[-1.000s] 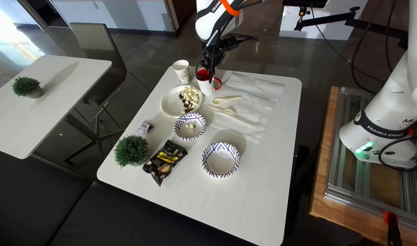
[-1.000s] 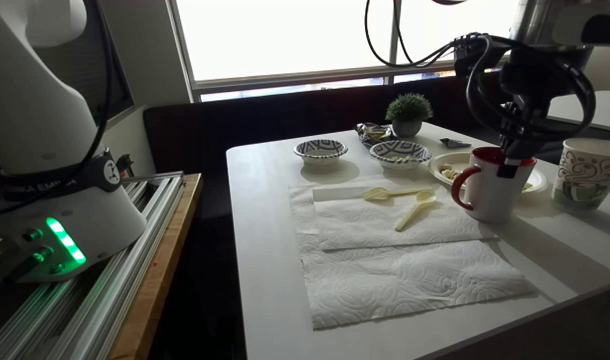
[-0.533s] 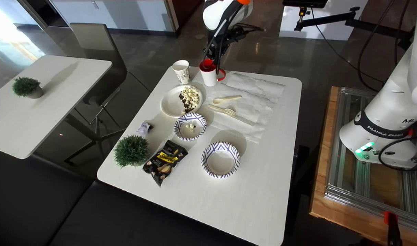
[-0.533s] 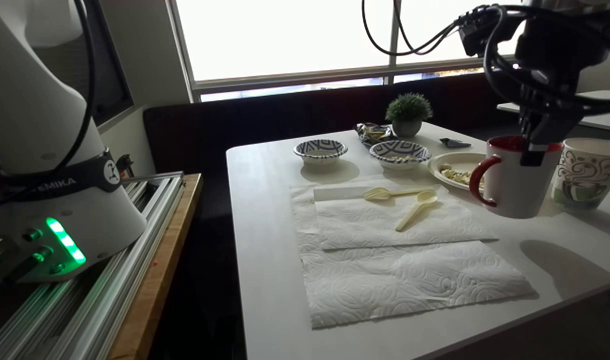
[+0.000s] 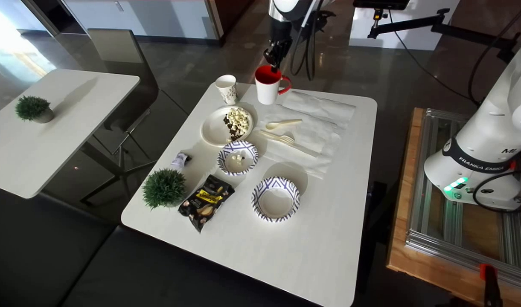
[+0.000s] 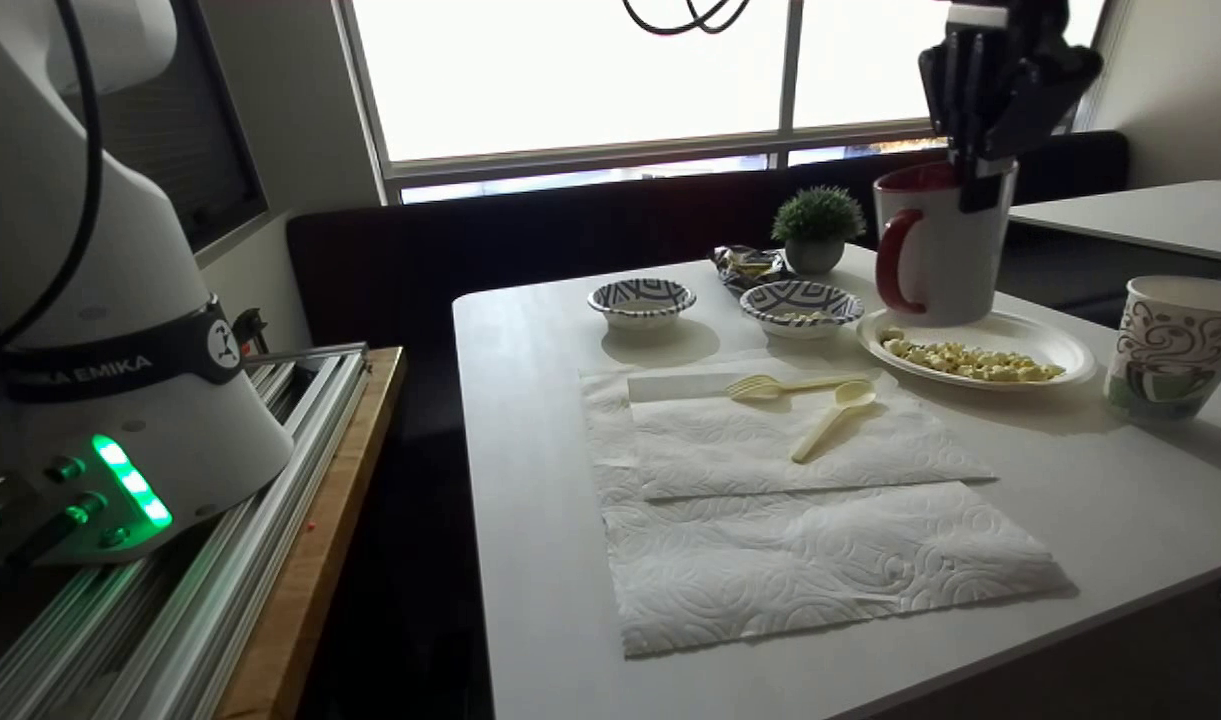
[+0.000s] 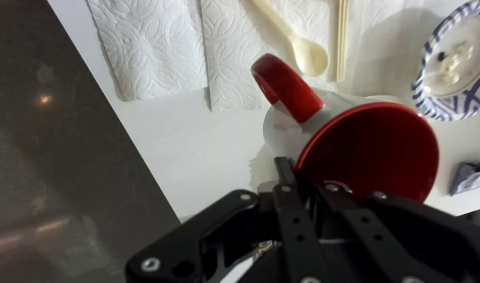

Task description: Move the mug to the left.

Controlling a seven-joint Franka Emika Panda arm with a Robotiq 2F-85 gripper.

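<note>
The mug is white outside with a red inside and a red handle. It shows in both exterior views (image 5: pixel 266 94) (image 6: pixel 945 260) and in the wrist view (image 7: pixel 381 149). My gripper (image 5: pixel 275 68) is shut on the mug's wall at the rim, one finger inside and one outside, also in an exterior view (image 6: pixel 975 185) and the wrist view (image 7: pixel 295 169). The mug hangs upright in the air above the table (image 5: pixel 328 238). The finger inside the mug is mostly hidden in the wrist view.
A patterned paper cup (image 6: pixel 1175 345) stands near the mug. A plate of popcorn (image 6: pixel 1070 360), two patterned bowls (image 5: pixel 238 157) (image 5: pixel 275 199), a spoon (image 6: pixel 830 420), a fork (image 6: pixel 790 385), paper towels (image 6: pixel 820 540), a black snack bag (image 5: pixel 206 201) and a potted plant (image 5: pixel 164 187) are on the table.
My gripper has lifted the mug off the table. It has risen steadily, and the wrist has turned. In an exterior view the mug has shifted up and a little right.
</note>
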